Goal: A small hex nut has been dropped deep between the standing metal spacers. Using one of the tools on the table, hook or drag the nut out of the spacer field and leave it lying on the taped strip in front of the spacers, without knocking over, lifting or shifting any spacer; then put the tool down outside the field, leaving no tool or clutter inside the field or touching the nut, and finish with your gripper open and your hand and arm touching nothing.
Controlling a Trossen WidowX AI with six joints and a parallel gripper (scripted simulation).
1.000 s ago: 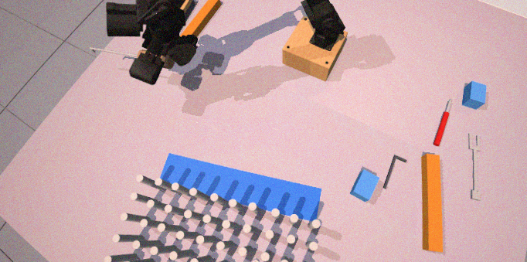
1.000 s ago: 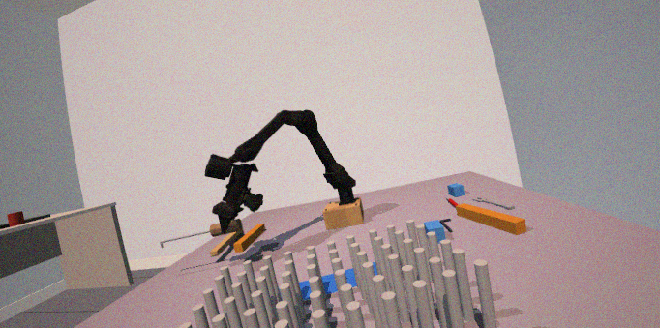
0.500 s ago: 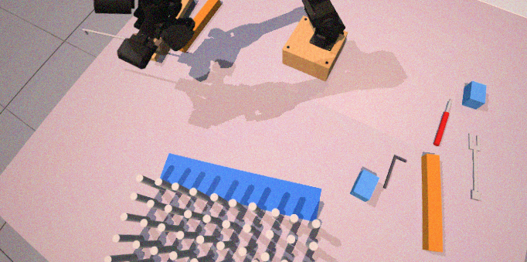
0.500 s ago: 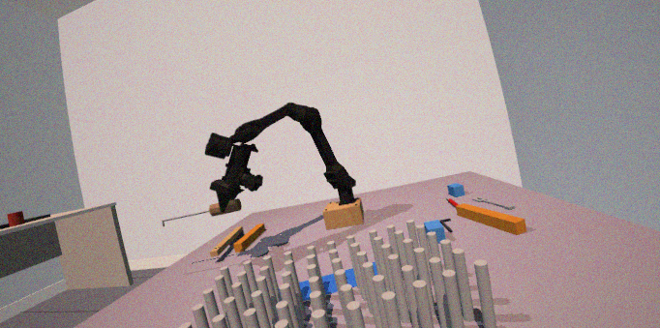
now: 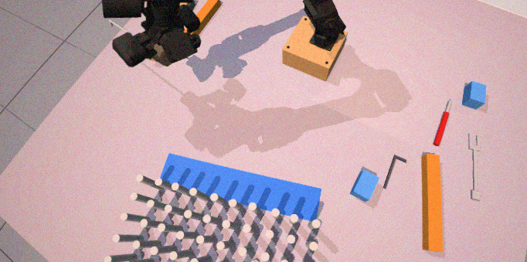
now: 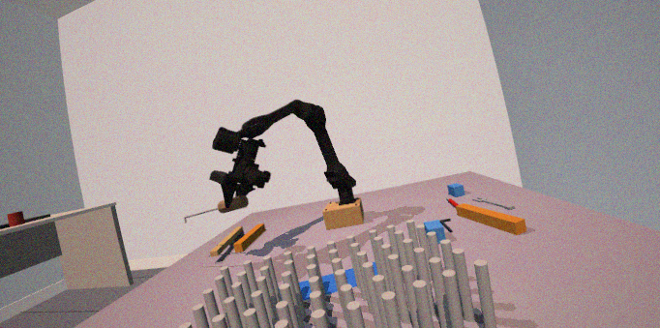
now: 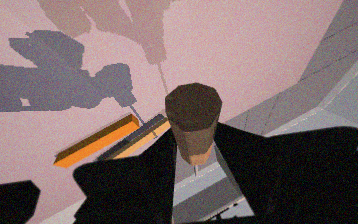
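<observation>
My gripper (image 5: pixel 156 53) (image 6: pixel 234 202) (image 7: pixel 192 127) is shut on the brown wooden handle of a hook tool. It holds the tool in the air at the left, behind the spacers and well away from them. The tool's thin metal rod (image 5: pixel 120 27) (image 6: pixel 203 214) points away to the left, nearly level, with a short bent tip. Rows of pale standing spacers (image 5: pixel 214 197) (image 6: pixel 484 290) fill the foreground of the top and exterior views and look upright. The blue strip (image 5: pixel 270 183) (image 6: pixel 330 284) lies along their near-robot side. I cannot make out the nut in any view.
An orange bar lies at right and, at left, an orange bar (image 5: pixel 209 13) (image 6: pixel 251 238) beside a tan bar (image 6: pixel 227 241). Blue blocks (image 5: pixel 365 185) (image 5: pixel 474 94), a black hex key (image 5: pixel 390 170), a red-handled tool (image 5: pixel 441 127) and a forked tool (image 5: pixel 474 166) lie right.
</observation>
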